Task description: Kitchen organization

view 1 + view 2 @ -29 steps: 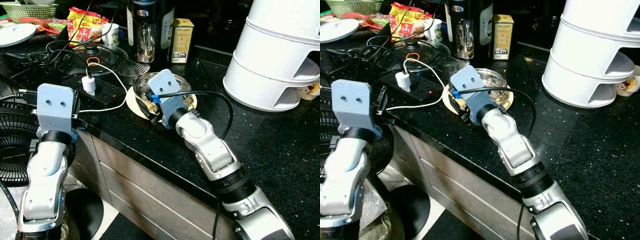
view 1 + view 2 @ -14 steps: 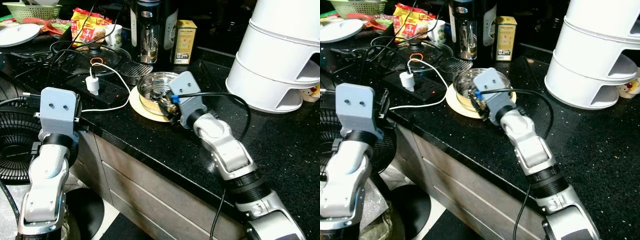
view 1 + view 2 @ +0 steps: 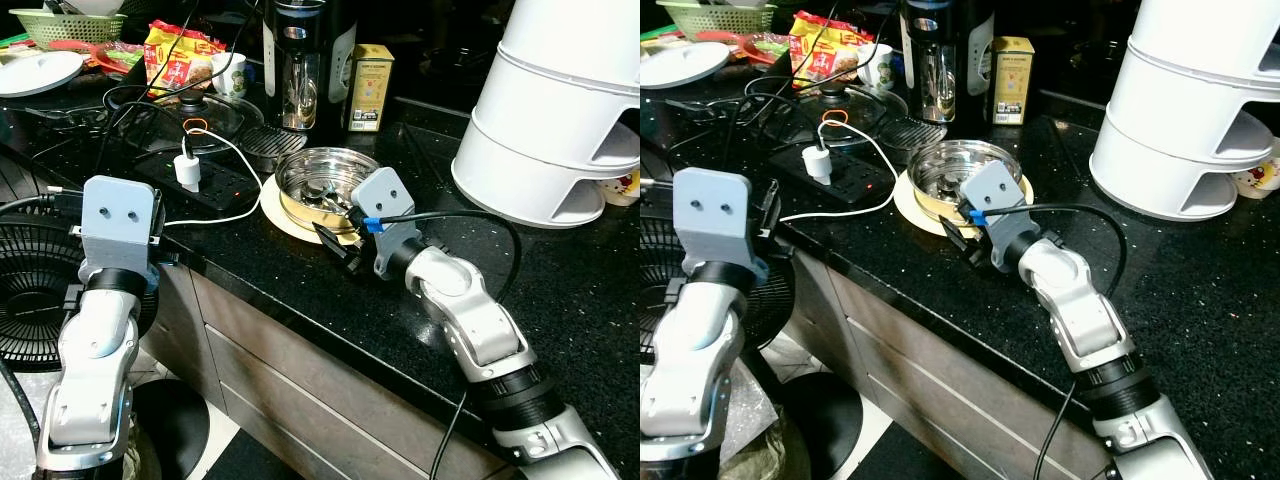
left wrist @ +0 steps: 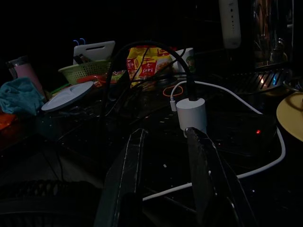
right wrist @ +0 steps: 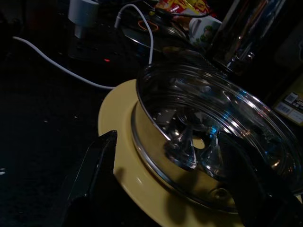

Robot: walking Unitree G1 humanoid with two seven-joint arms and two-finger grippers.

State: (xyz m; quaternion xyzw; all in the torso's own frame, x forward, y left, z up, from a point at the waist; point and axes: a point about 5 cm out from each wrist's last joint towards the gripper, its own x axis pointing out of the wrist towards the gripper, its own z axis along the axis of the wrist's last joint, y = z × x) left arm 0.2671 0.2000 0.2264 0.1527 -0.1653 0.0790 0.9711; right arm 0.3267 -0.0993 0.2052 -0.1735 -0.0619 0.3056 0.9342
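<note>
A steel bowl with shiny metal pieces inside stands on a yellow plate near the front edge of the black counter. My right gripper hovers low at the plate's near side, open, its fingers pointing at the bowl with nothing between them. In the right wrist view the two fingers spread wide on either side of the plate. My left arm is held up at the counter's left end, and its gripper is open, facing a white charger.
A black power strip with a white charger and cable lies left of the plate. Behind stand a glass lid, a steel jug, a tin box and a mug. A white tiered rack fills the right. A fan stands below left.
My right gripper has drawn back from over the bowl to the right along the counter, so the bowl is now uncovered. The left arm has barely moved.
</note>
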